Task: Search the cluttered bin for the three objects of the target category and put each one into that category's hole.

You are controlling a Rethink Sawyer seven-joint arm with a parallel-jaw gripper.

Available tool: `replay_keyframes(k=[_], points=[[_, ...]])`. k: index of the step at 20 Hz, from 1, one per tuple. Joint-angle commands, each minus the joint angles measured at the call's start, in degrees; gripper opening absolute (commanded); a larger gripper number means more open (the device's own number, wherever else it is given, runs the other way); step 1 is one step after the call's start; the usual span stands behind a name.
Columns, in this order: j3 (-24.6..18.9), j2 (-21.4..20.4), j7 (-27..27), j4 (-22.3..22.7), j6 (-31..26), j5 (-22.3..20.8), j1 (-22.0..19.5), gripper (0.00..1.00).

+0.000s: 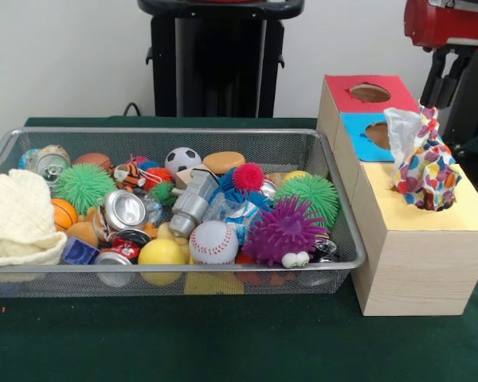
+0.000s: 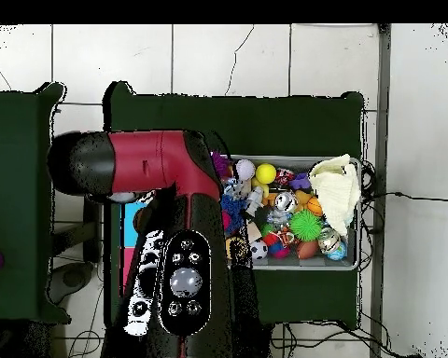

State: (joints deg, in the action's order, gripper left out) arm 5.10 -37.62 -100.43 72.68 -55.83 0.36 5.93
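Note:
The wire mesh bin (image 1: 346, 263) holds a heap of toys; it also shows in the overhead view (image 2: 357, 265). A bunch of printed cloth (image 1: 425, 169) with dots and hearts stands stuffed in the hole of the yellow top (image 1: 462, 215) and sticks up out of it, hiding the hole. No other printed cloth shows in the bin. My red and black arm (image 1: 450, 28) hangs at the top right behind the box. Its black lower end, the gripper (image 1: 444, 83), is just above and behind the cloth. In the overhead view the arm (image 2: 176, 252) covers the box.
The red top (image 1: 342, 99) and blue top (image 1: 358, 135) with their holes lie behind the yellow one. A cream knitted cloth (image 1: 16, 219) drapes over the bin's left end. Spiky balls, a baseball (image 1: 213, 241), cans and a soccer ball fill the bin.

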Motion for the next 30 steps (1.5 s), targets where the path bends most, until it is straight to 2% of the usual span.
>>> replay_keyframes(k=[1,4,20,30], points=[[-0.3,1.6,-11.1,1.6,-1.9,0.9,-1.7,0.00],[-0.6,1.7,-10.6,2.0,-1.3,1.0,-2.0,0.00],[-2.8,5.5,-10.7,4.8,10.4,1.5,-3.6,0.00],[-3.1,7.2,-10.9,4.3,11.9,2.8,-3.1,0.00]])
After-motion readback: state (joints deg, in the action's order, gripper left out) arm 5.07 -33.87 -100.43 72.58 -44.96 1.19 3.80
